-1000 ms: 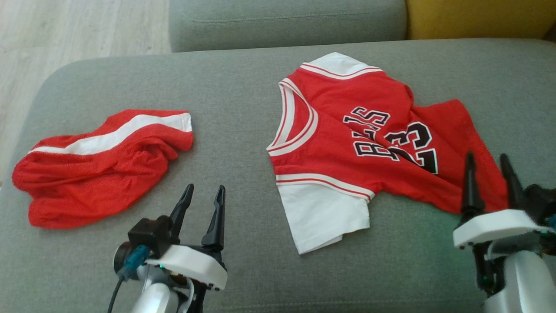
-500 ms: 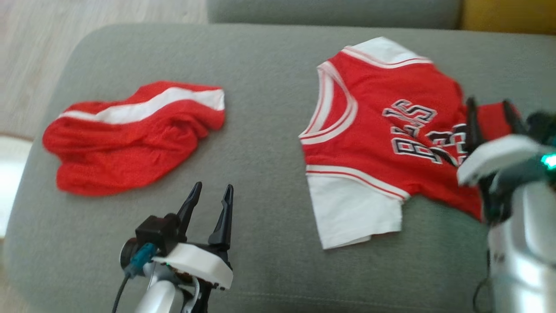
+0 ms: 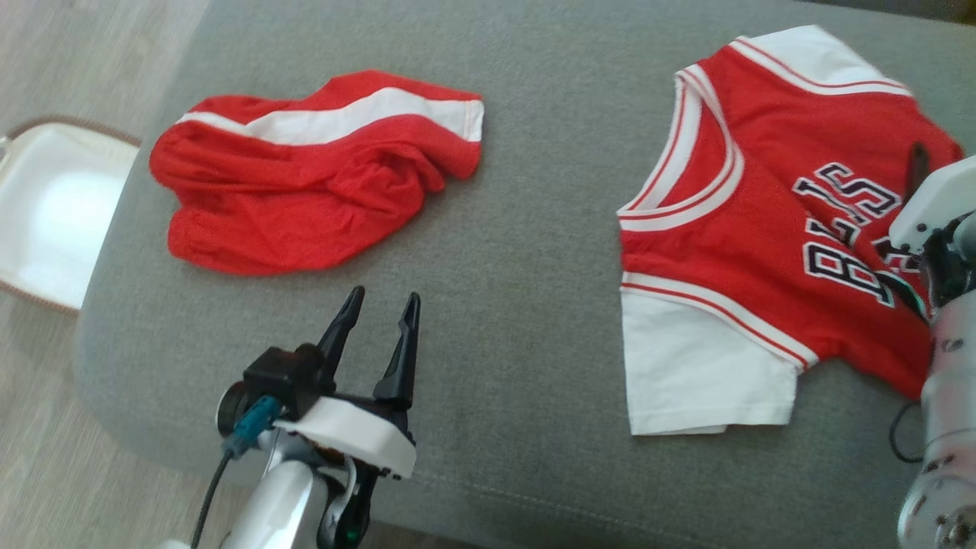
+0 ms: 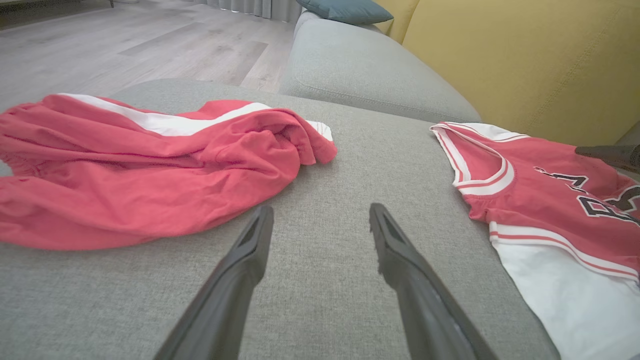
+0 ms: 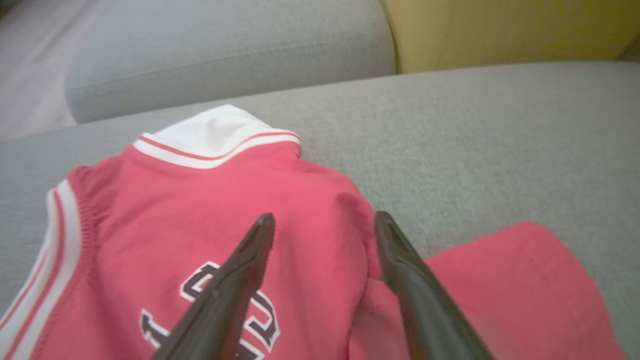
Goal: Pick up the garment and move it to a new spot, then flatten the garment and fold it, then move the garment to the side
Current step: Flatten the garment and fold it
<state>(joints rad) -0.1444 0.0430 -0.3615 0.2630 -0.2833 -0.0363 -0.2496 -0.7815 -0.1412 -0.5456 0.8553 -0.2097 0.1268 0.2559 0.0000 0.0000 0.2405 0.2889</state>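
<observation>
Left gripper (image 3: 385, 293): jaws spread wide and empty; its two dark fingers (image 4: 240, 280) hang over bare grey fabric.
Right gripper (image 5: 325, 216): jaws also parted wide, holding nothing; the fingers (image 5: 415, 290) are poised above red cloth, and whether the tips touch it cannot be told.
Jersey (image 3: 732, 229): the red top with white sleeves and black lettering lies spread on the seat, directly beneath and ahead of the right fingers. In the right wrist view its lettering sits under the left finger and a rumpled fold runs between the two tips. Seen from the left wrist, it lies off to the right of the left fingers, well clear of them.
Shorts (image 3: 305, 191): a crumpled red pair with a white stripe, ahead of the left fingers and to their left, near the tips but apart from them.
Sofa seat (image 3: 534, 229): grey cushion bearing both garments, with an open strip between them straight ahead of the left fingers.
Backdrop: a yellow backrest (image 4: 525, 60) and a teal pillow (image 4: 345, 10) far beyond the left fingertips; pale wooden floor (image 4: 125, 45) beyond the shorts.
</observation>
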